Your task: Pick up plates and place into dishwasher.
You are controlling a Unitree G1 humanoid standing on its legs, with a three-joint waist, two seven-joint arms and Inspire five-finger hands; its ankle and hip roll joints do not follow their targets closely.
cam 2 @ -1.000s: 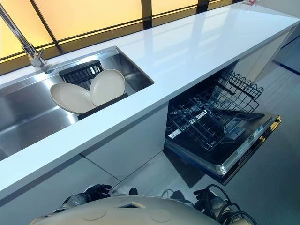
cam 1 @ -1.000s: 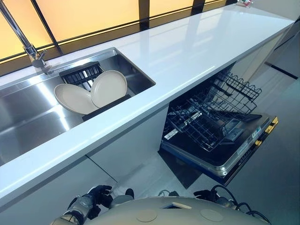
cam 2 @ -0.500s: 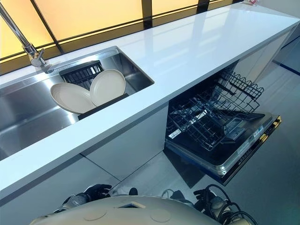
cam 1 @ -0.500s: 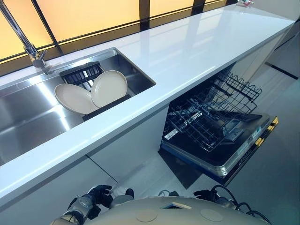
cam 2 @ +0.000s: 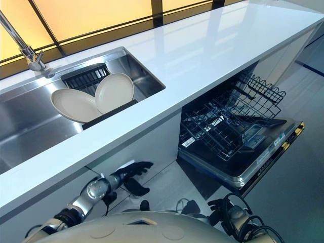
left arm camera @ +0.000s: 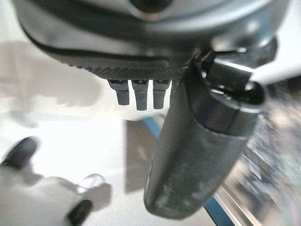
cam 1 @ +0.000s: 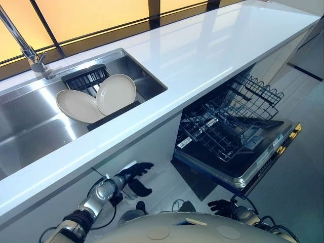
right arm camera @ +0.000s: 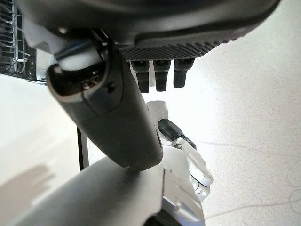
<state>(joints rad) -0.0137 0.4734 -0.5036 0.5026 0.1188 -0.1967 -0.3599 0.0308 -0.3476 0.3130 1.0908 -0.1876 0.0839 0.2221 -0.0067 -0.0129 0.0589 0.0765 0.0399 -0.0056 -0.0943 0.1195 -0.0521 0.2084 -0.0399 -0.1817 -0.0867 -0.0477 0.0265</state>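
Two cream plates lean side by side in the steel sink (cam 1: 30,134): the left plate (cam 1: 75,105) lies flatter, and the right plate (cam 1: 117,93) rests against a black rack (cam 1: 87,78). The dishwasher (cam 1: 238,162) stands open under the counter at the right, its wire rack (cam 1: 223,121) pulled out over the lowered door. My left hand (cam 1: 133,171) is raised in front of the cabinet below the sink, fingers straight, open and holding nothing. My right hand (cam 1: 221,206) hangs low near the dishwasher door's front corner, relaxed and holding nothing.
A long white counter (cam 1: 212,45) runs from the sink to the far right. A steel tap (cam 1: 31,56) stands at the sink's back left. Grey floor (cam 1: 298,192) lies to the right of the dishwasher door.
My left arm has lifted from the bottom edge up and forward, its hand now stretched out below the counter edge. The right hand stays low. The plates have not moved.
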